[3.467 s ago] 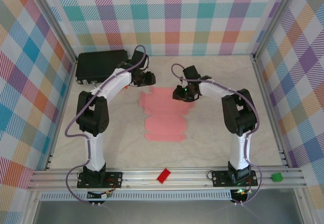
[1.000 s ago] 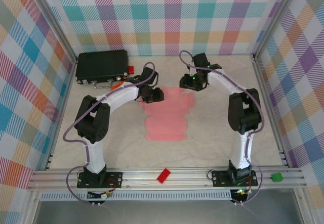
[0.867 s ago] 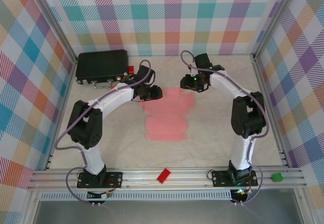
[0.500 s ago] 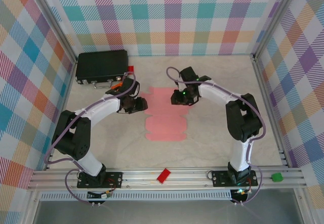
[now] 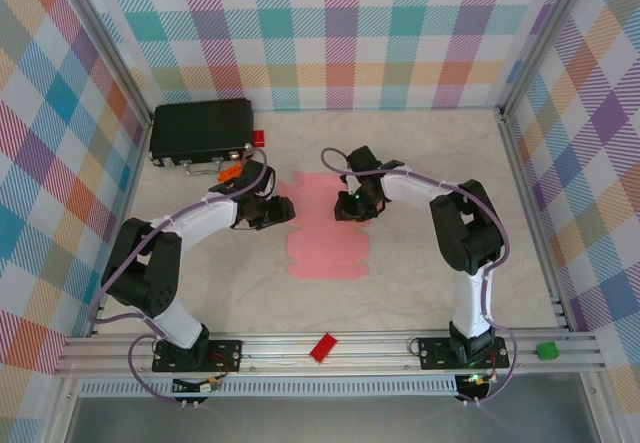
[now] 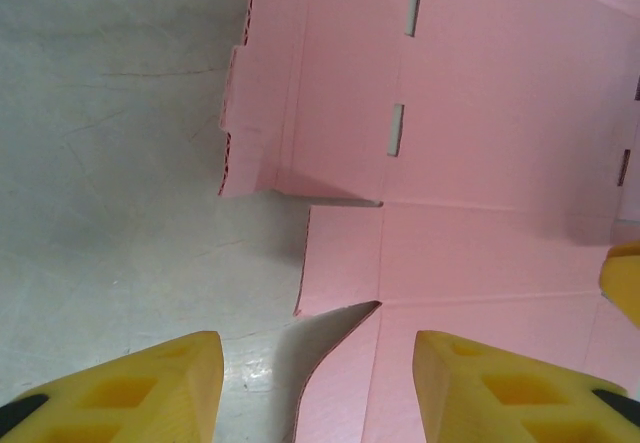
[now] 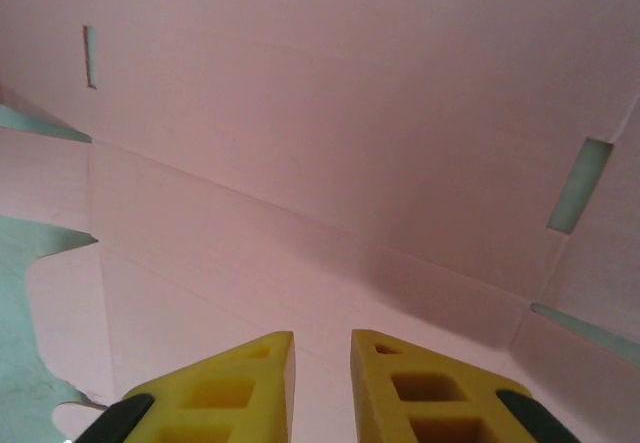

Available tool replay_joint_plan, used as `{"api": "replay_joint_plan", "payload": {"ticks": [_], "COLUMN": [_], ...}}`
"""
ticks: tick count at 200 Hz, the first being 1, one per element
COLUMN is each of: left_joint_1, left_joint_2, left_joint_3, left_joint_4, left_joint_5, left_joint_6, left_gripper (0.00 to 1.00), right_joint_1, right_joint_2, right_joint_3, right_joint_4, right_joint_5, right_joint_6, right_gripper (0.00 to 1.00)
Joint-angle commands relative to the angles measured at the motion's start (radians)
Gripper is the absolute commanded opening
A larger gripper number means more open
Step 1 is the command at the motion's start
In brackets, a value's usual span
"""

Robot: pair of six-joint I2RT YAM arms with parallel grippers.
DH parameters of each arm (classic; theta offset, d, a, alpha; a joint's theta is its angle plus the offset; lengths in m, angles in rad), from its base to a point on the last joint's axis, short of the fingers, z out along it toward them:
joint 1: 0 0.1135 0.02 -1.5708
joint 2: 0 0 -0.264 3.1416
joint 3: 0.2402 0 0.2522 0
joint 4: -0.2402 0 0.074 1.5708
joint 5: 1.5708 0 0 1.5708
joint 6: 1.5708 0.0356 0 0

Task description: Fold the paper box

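Left claw (image 6: 318,363): its yellow fingers (image 6: 150,388) stand well apart with nothing between them. It sits at the left edge of the pink sheet, one finger over bare table and the other over card.
Paper box (image 5: 328,243): a flat, unfolded pale-pink die-cut sheet lying on the table (image 5: 430,263), midway between the two arms. The left wrist view shows tabs, narrow slots and crease lines along its left side. One cut flap there casts a shadow on the surface.
Red block (image 5: 322,347): on the metal rail at the near edge, well apart from the sheet.
Right claw (image 7: 320,363): its fingers (image 7: 240,383) are drawn almost together, leaving a thin slit with only pink card seen through it. It is over the far right part of the sheet, near a crease and a slot, and I cannot tell whether it touches the card.
Green block (image 5: 546,350): on the same rail, far right.
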Motion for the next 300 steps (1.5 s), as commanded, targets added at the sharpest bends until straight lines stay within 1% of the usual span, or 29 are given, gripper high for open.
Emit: {"api": "replay_joint_plan", "payload": {"ticks": [1, 26, 42, 63, 68, 99, 141, 161, 209, 250, 300], "left_joint_1": [0.003, 0.003, 0.004, 0.004, 0.004, 0.003, 0.003, 0.002, -0.014, -0.046, -0.062], "left_joint_2": [0.026, 0.050, 0.078, 0.109, 0.114, 0.135, 0.133, 0.121, 0.124, 0.140, 0.152], "left_joint_3": [-0.014, -0.013, -0.004, 0.000, -0.001, 0.003, 0.009, 0.010, 0.036, 0.059, 0.076], "left_joint_4": [0.016, 0.036, 0.052, 0.072, 0.110, 0.152, 0.160, 0.158, 0.130, 0.130, 0.099], "left_joint_5": [0.020, 0.027, 0.051, 0.073, 0.081, 0.129, 0.159, 0.164, 0.170, 0.189, 0.139], "left_joint_6": [-0.013, -0.011, -0.016, -0.033, -0.036, -0.048, -0.056, -0.054, -0.018, 0.003, 0.005], "left_gripper": [0.53, 0.53, 0.52, 0.50, 0.49, 0.46, 0.41, 0.37, 0.35, 0.30, 0.30], "right_joint_1": [0.011, 0.012, 0.013, 0.014, 0.014, 0.017, 0.021, 0.023, 0.026, 0.028, 0.028], "right_joint_2": [0.017, 0.022, 0.024, 0.023, 0.023, 0.022, 0.033, 0.038, 0.043, 0.044, 0.031], "right_joint_3": [-0.018, -0.022, -0.022, -0.022, -0.022, -0.024, -0.024, -0.024, -0.018, -0.016, -0.014], "right_joint_4": [0.009, 0.012, 0.013, 0.015, 0.014, 0.017, 0.023, 0.023, 0.028, 0.025, 0.020], "right_joint_5": [0.005, 0.006, 0.006, 0.004, 0.003, 0.002, 0.000, -0.001, -0.004, -0.005, 0.004], "right_joint_6": [0.017, 0.020, 0.021, 0.024, 0.024, 0.027, 0.035, 0.036, 0.044, 0.043, 0.049], "right_gripper": [0.23, 0.23, 0.23, 0.23, 0.23, 0.23, 0.23, 0.22, 0.22, 0.22, 0.22]}}
